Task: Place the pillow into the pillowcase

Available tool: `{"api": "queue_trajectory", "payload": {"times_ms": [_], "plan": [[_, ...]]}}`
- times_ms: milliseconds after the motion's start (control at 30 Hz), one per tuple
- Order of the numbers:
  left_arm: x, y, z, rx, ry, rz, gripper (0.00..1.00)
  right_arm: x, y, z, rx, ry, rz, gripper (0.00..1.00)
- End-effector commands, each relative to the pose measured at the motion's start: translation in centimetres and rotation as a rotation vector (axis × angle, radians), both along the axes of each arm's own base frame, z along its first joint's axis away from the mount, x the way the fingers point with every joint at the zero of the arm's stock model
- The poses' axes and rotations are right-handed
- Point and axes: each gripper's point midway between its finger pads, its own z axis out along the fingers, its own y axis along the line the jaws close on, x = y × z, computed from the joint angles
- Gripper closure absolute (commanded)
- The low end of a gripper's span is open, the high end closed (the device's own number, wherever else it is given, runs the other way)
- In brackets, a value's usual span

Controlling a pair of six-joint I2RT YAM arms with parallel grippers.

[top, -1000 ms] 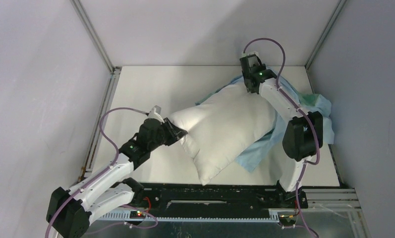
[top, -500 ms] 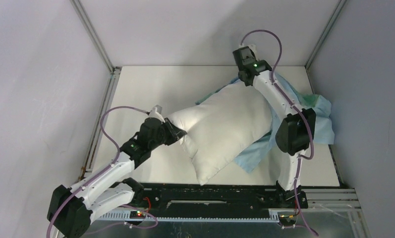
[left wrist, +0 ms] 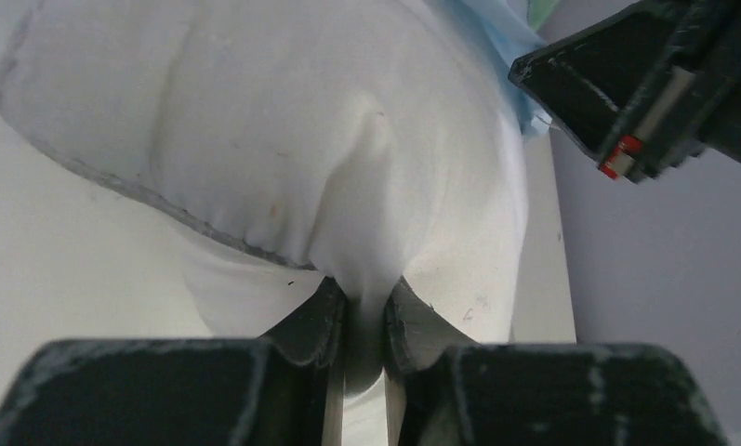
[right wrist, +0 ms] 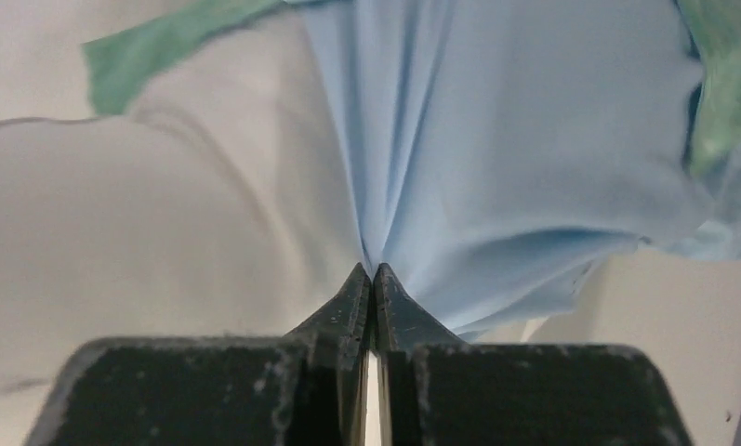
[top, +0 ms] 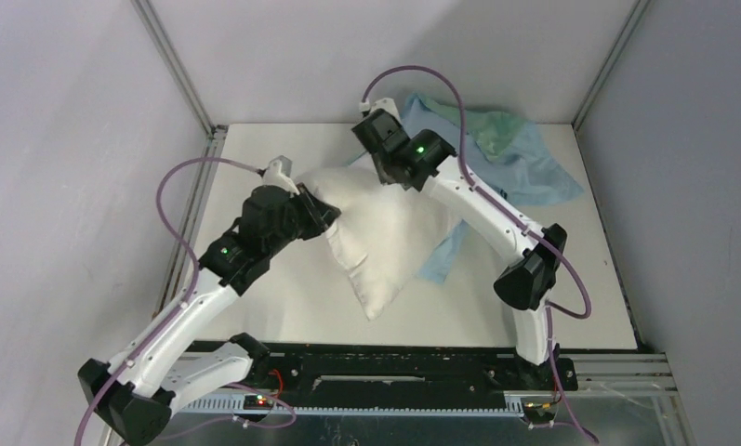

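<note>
Since half a second ago the right arm has swung left across the far half of the tabletop (top: 283,307), dragging the pillowcase (top: 510,153) with it: the cloth that lay under the pillow's right end and spilled toward the right wall now stretches from the back wall down toward the pillow's right side, with a sea-green patch showing at the rear. The pillow (top: 385,237) has shifted left and looks more bunched, and the left arm has risen and moved toward the far side.

The right pincer (right wrist: 374,271) is clamped on a fold of light blue pillowcase, its tips pressed together, with the fabric fanning away from them; the pillow's white bulk lies just beside that fold on the left. The left pincer (left wrist: 364,295) pinches a tuck of the pillow near its seamed edge. In the overhead view this grip is at the pillow's left corner, and the right pincer is near the pillow's far edge.

The tabletop is plain white, enclosed by pale grey walls with metal framing at the corners.
</note>
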Motion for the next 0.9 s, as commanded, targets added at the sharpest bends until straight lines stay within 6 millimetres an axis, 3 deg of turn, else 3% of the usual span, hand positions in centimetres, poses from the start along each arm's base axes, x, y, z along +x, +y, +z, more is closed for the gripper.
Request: {"api": "queue_trajectory", "payload": {"times_ms": [0,100,167,267,400,533,633,767,867], "plan": [[1.2,2.1,4.5,-0.032,-0.148,0.109,1.00,0.8,-0.6,1.8,0.112,-0.004,-0.019,0.81],[1.5,3.3,1.7,0.008,-0.103,0.155,1.00,0.6,-2.7,2.5,0.118,-0.034,-0.041,0.41],[1.7,4.4,-0.1,0.036,-0.073,0.194,1.00,0.2,-4.8,3.3,0.155,-0.058,-0.065,0.30],[1.6,5.6,-1.8,0.044,-0.041,0.217,1.00,-0.4,-8.5,1.8,0.181,-0.063,-0.115,0.25],[1.5,6.6,-2.5,0.041,-0.028,0.237,1.00,-0.4,-12.6,-1.2,0.237,-0.081,-0.176,0.27],[1.4,6.8,-2.5,0.043,-0.025,0.239,1.00,-0.3,-14.9,-5.5,0.245,-0.050,-0.212,0.38],[1.5,6.7,-2.5,0.043,-0.018,0.234,1.00,1.0,-14.7,-7.0,0.224,-0.047,-0.191,0.46],[1.6,6.7,-2.3,0.045,-0.016,0.232,1.00,2.8,-14.2,-8.0,0.210,-0.070,-0.172,0.44],[1.6,6.8,-2.0,0.053,-0.018,0.233,1.00,4.0,-15.0,-9.1,0.186,-0.074,-0.216,0.45]]}}
